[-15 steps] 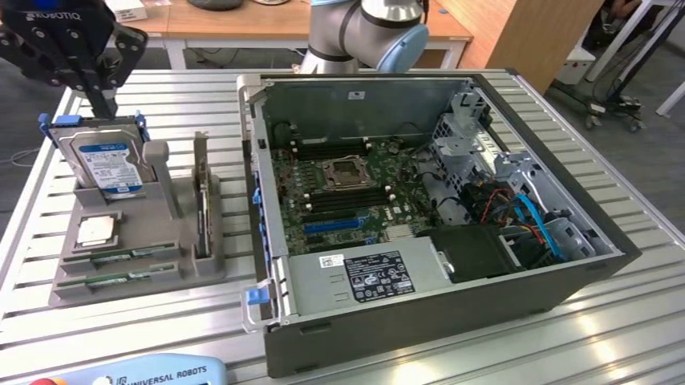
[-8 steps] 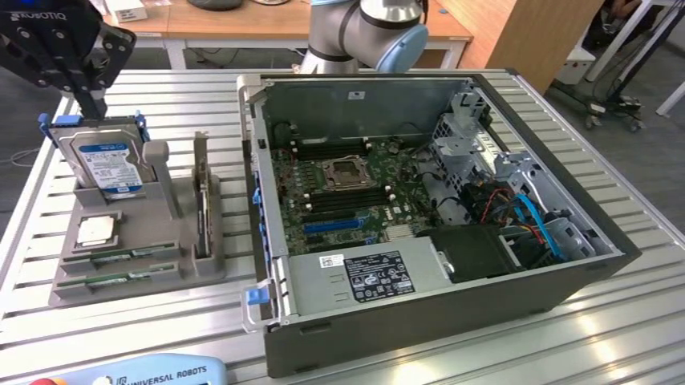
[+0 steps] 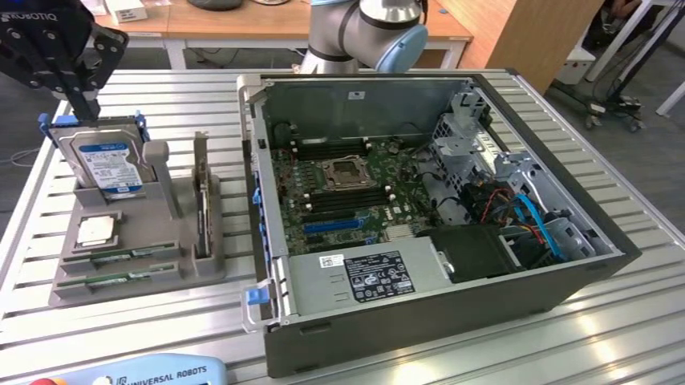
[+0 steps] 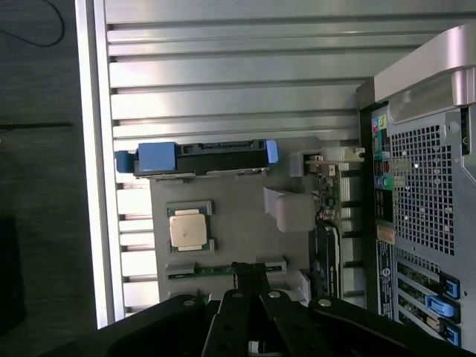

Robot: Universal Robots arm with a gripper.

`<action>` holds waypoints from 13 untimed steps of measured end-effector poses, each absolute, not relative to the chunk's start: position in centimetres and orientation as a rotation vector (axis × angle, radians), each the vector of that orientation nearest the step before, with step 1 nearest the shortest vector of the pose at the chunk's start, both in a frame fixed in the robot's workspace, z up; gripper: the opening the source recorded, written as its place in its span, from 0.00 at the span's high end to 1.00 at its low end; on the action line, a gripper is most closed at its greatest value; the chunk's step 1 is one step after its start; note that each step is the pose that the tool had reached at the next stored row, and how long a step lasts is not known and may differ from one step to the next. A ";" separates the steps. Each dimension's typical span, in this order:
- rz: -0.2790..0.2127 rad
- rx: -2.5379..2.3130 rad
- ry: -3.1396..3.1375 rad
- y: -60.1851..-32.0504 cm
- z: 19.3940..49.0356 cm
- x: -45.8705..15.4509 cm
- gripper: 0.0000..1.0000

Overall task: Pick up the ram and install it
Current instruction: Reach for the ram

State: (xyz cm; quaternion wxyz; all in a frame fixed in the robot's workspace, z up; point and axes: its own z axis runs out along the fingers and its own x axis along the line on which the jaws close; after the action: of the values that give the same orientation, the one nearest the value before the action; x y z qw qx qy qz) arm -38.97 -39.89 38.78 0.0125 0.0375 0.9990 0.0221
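Looks like the arm's at the approach step here, nothing picked up yet. The gripper [image 3: 86,106] hangs over the grey holder [image 3: 64,290] on the exterior view's left, with its fingers [image 4: 251,277] pressed together and empty.

The ram [image 3: 120,256] stands on its long edge in its slot in the holder, just beside the processor [image 3: 96,231]. A second stick [image 3: 107,279] sits in the next slot over. In the wrist view the fingers line up roughly over the green strip. The hard drive [image 3: 107,164] stands upright at the holder's end nearest the gripper.

Going by that, a grab would need the fingers to spread and straddle that thin edge squarely, which looks pretty fiddly. The open computer case [image 3: 428,321] sits beside the holder on the tabletop [image 3: 160,329].

Readable stuff: "ROBOTIQ" on the gripper body and "UNIVERSAL ROBOTS" on the pendant [image 3: 160,373]. The drive and power-supply labels are too small to read.
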 end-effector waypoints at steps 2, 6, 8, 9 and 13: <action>0.069 0.117 3.114 -39.9 38.8 -39.0 0.90; 0.069 0.117 3.114 -39.9 38.8 -39.0 0.90; 0.069 0.117 3.114 -40.1 38.8 -39.0 0.90; 0.069 0.117 3.114 -40.2 38.8 -39.0 0.90; 0.069 0.117 3.114 -40.9 38.8 -39.0 0.90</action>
State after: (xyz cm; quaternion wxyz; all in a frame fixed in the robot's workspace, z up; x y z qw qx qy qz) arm -38.98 -40.93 38.78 0.0125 0.0375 0.9990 0.0221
